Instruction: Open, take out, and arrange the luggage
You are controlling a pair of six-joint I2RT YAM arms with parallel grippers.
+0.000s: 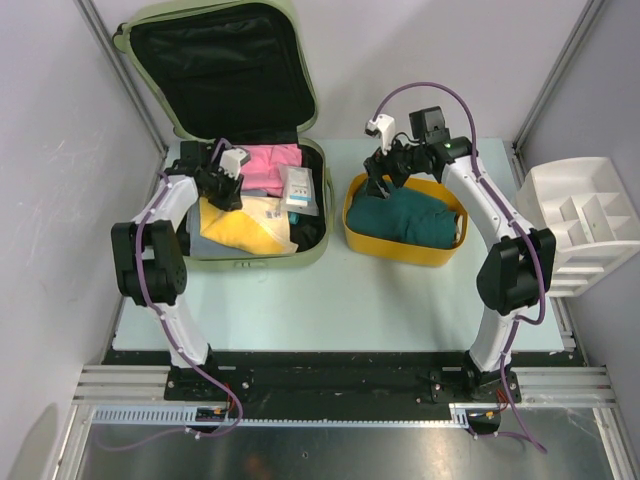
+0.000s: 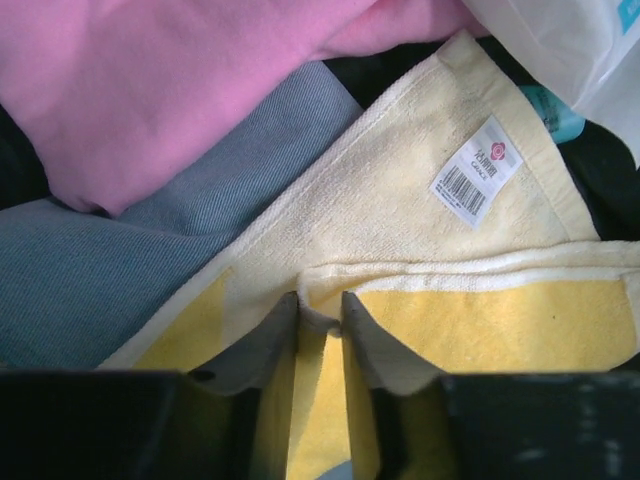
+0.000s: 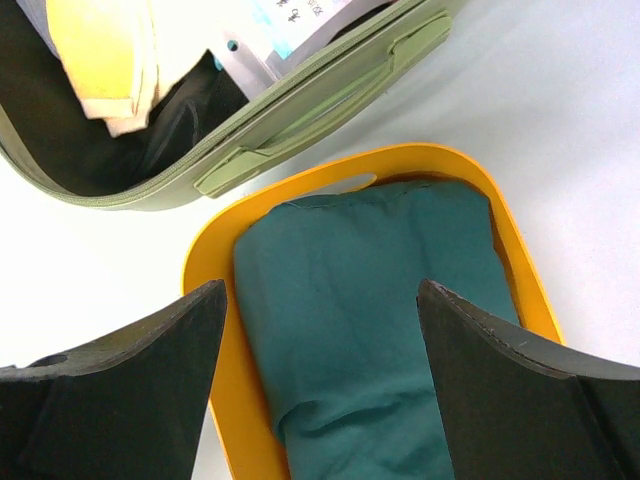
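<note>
The pale sage-green hard-shell suitcase (image 1: 262,259) lies open at the surface's back left. Arranging is under way: the left gripper (image 2: 320,300) has its jaws pinching a fold of yellow terry towel (image 2: 400,230) inside it, while the right gripper (image 3: 320,290) hangs over the yellow plastic tub (image 3: 205,270) with jaws spread. The next move probably calls for releasing the towel there.

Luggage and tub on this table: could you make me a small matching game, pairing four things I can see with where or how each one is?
Things:
1. yellow towel
2. teal cloth
3. white divided tray
4. lid of the luggage

Places or states:
A. standing open at the back
B. lying in the yellow tub
C. at the far right of the top view
D. pinched by the left gripper

Pairs: 1-D, 2-B, 3-C, 4-A.
</note>
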